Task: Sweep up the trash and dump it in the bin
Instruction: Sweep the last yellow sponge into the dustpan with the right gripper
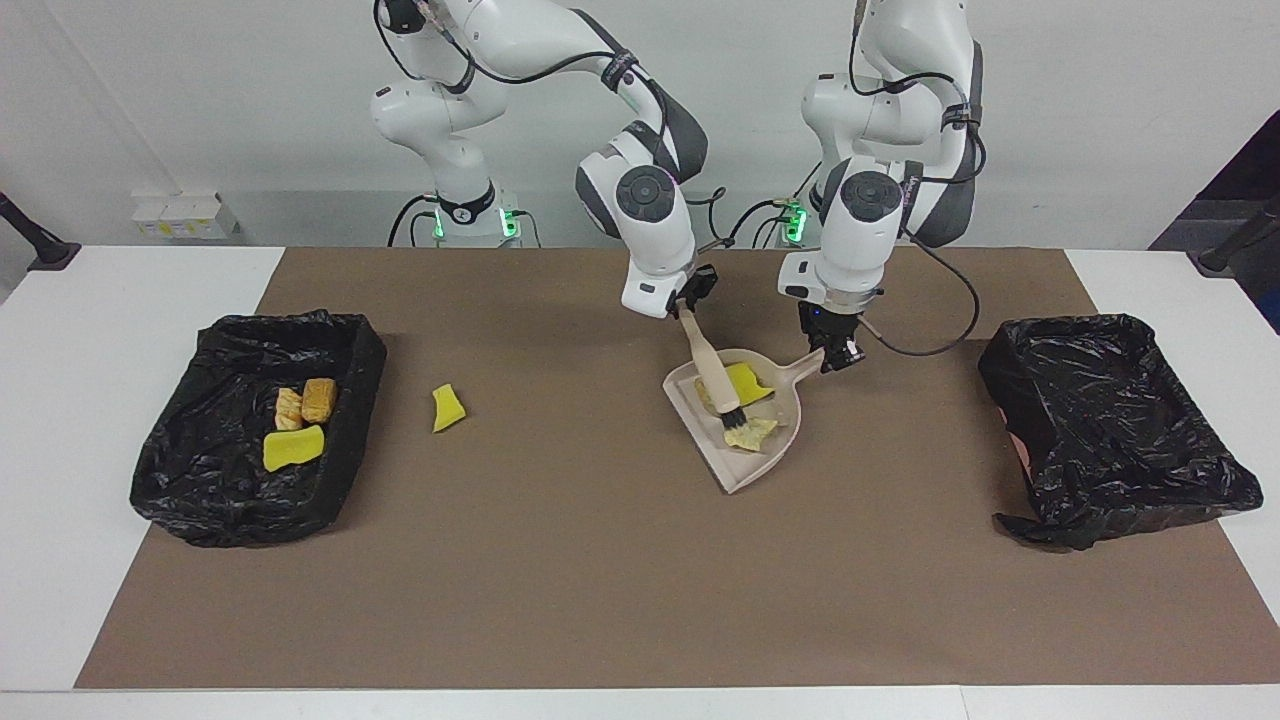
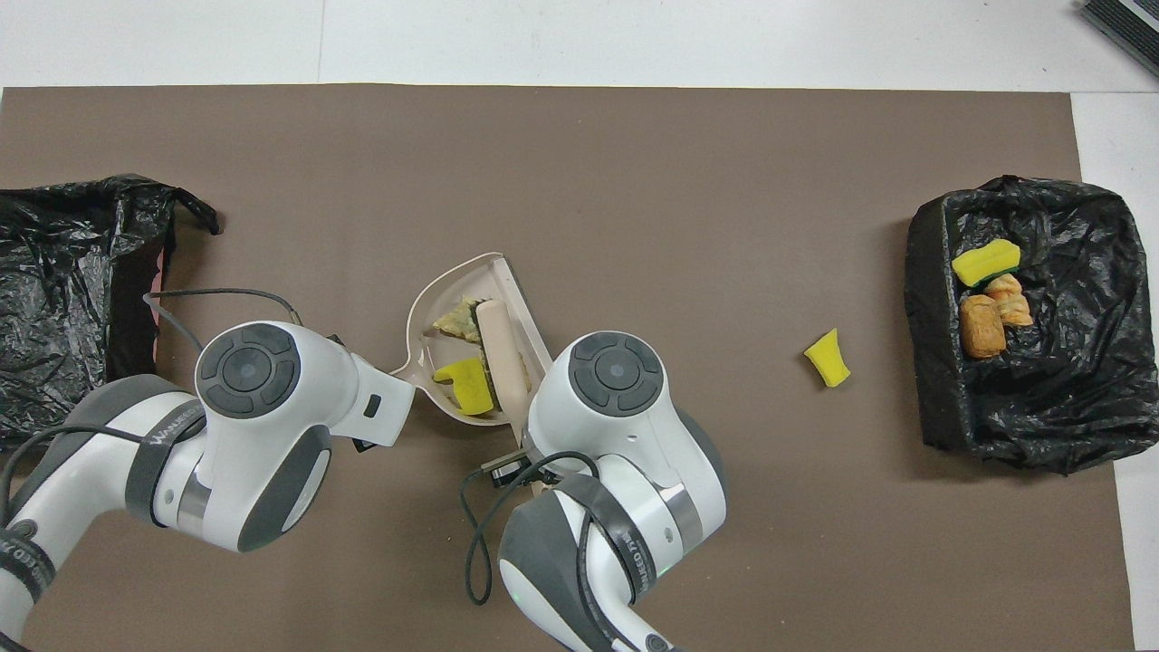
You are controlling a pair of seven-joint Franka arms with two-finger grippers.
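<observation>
The trash is split three ways: three pieces lie in the bin at the right arm's end of the desk — a yellow sponge chunk and two bread pieces — one yellow scrap sits loose on the brown mat between that bin and the dustpan, and at least two more lie in the pan: a yellow sponge piece and a pale crumbly piece. A third bit may be tucked under the brush; you cannot be sure from here.

Your right gripper has its jaws closed on the handle of the brush, which slants down into the pan with its dark bristles beside the crumbly piece. Your left gripper has its jaws closed on the dustpan's handle, the pan's open lip pointing mostly sideways, toward the bin with the bread.

The step in hand looks like finishing the sweep into the pan. Draw the bristles toward the pan's back wall so both pieces settle deep, well off the lip. Keep the pan flat on the mat while you brush, or scraps will slip underneath. Lift the brush clear before you raise the pan, and tip the lip slightly upward as it rises.

The second bin at the left arm's end looks empty and is the nearer to the left arm. The loose yellow scrap is not yet swept.
</observation>
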